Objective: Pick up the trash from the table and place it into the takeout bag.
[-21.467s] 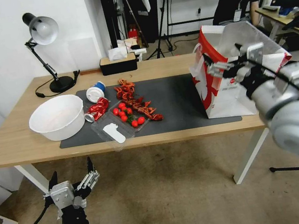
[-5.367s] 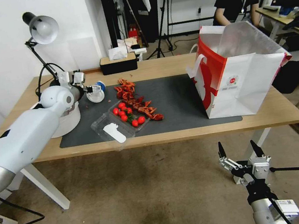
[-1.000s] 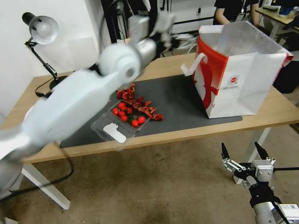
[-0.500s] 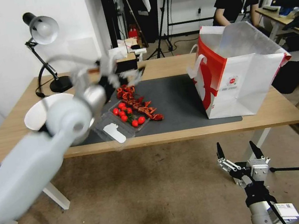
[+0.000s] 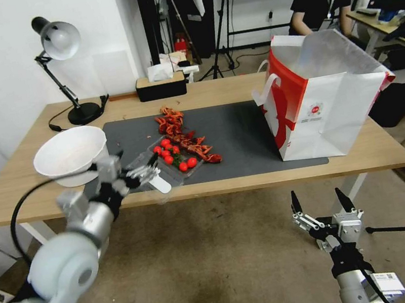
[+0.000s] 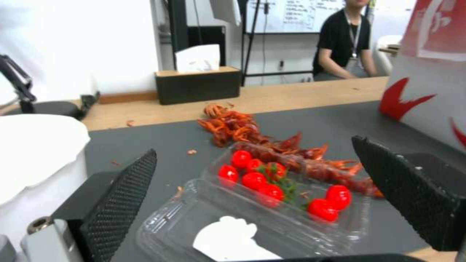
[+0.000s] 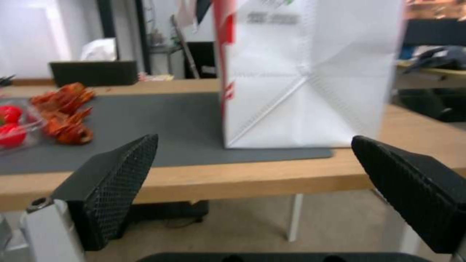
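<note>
One clamshell (image 5: 157, 171) at the surface's (image 5: 248, 181) near edge — light, flimsy, slippery; left gripper (image 5: 136, 169) spread before it should pinch its rim. Right gripper (image 5: 321, 207) hangs spread.

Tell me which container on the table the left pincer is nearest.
The clear plastic box holding red tomatoes; the open left pincer hovers at its lid, while the white bowl and takeout bag sit farther away.

Right gripper (image 7: 252, 189) spread wide below table (image 7: 204, 178) front edge; takeout bag (image 7: 296, 80) upright at mat (image 7: 160, 120) corner.
</note>
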You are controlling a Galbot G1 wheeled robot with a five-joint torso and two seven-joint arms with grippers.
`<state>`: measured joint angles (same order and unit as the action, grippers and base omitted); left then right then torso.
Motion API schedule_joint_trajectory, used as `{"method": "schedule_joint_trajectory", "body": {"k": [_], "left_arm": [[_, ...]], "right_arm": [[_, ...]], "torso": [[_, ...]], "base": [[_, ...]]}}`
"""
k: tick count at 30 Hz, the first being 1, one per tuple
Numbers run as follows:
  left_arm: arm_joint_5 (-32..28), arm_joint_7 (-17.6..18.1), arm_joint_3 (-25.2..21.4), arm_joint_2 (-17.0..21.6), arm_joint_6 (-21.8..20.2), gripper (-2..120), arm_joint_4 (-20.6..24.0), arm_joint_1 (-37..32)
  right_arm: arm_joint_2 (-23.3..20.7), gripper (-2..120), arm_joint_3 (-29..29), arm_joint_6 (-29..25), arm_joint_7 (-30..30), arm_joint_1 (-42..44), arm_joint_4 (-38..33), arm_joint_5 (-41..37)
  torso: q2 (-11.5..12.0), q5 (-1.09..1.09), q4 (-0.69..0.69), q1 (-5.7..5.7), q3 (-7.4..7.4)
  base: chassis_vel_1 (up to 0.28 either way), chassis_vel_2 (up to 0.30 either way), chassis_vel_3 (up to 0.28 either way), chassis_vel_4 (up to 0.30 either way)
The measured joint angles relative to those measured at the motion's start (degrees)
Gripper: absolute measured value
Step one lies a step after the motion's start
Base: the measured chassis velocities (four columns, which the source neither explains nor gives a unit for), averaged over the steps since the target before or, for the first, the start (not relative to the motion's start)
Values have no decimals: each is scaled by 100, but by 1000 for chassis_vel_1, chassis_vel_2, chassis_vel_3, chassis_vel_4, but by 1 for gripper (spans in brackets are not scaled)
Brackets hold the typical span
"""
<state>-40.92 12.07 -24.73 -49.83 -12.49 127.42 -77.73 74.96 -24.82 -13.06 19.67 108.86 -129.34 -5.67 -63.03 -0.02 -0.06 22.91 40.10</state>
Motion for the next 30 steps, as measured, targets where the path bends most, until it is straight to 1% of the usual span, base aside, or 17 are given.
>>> {"method": "schedule_joint_trajectory", "body": {"k": [1,3,6,9,10,15,16,17,19,20,24,26,29,30], "left_arm": [[195,-27,-3,-111,93,100,-18,-95],[416,-58,-41,-294,191,100,-76,-246],[532,-66,-64,-401,282,100,-142,-305],[546,-66,-69,-417,295,100,-149,-318],[660,-76,-151,-546,383,100,-169,-456],[759,-73,-241,-672,470,100,-168,-577],[924,-55,-348,-853,574,100,-169,-744],[924,-55,-348,-853,574,100,-169,-744],[1170,-17,-459,-1107,737,100,-183,-985],[1405,26,-478,-1286,906,100,-226,-1198],[1514,39,-478,-1351,1010,100,-261,-1290],[1755,55,-476,-1536,1255,100,-374,-1480],[1763,56,-476,-1542,1265,100,-379,-1489],[1857,59,-469,-1646,1424,100,-470,-1613]], "right_arm": [[46,100,-31,-14,-10,43,-46,11],[74,100,-48,-14,-43,64,-90,36],[86,100,-51,-14,-75,80,-114,53],[86,100,-51,-14,-77,80,-116,53],[67,100,-52,0,-119,75,-132,53],[36,100,-52,12,-167,60,-132,49],[-1,100,-49,17,-237,46,-123,35],[-1,100,-49,17,-237,46,-123,35],[-30,100,-45,18,-356,23,-82,2],[-46,100,-47,18,-453,1,-54,-28],[-53,100,-48,19,-498,-13,-37,-40],[-77,100,-65,7,-645,-52,20,-80],[-78,100,-66,5,-659,-56,25,-85],[-96,100,-76,-11,-765,-91,65,-121]], "torso": [[0,1,-2,0,0],[0,3,8,0,0],[1,4,8,0,0],[1,3,7,0,0],[1,0,4,1,0],[1,5,6,1,0],[1,2,8,1,0],[1,2,8,1,0],[1,4,6,1,0],[1,2,7,1,0],[1,1,8,0,0],[1,2,7,0,0],[1,2,7,0,0],[1,2,7,0,0]], "base": [[0,0,0,0],[0,0,0,0],[0,0,0,0],[0,0,0,0],[0,0,0,0],[0,0,0,0],[0,0,0,0],[0,0,0,0],[0,0,0,0],[0,0,0,0],[0,0,0,0],[0,0,0,0],[0,0,0,0],[0,0,0,0]]}}
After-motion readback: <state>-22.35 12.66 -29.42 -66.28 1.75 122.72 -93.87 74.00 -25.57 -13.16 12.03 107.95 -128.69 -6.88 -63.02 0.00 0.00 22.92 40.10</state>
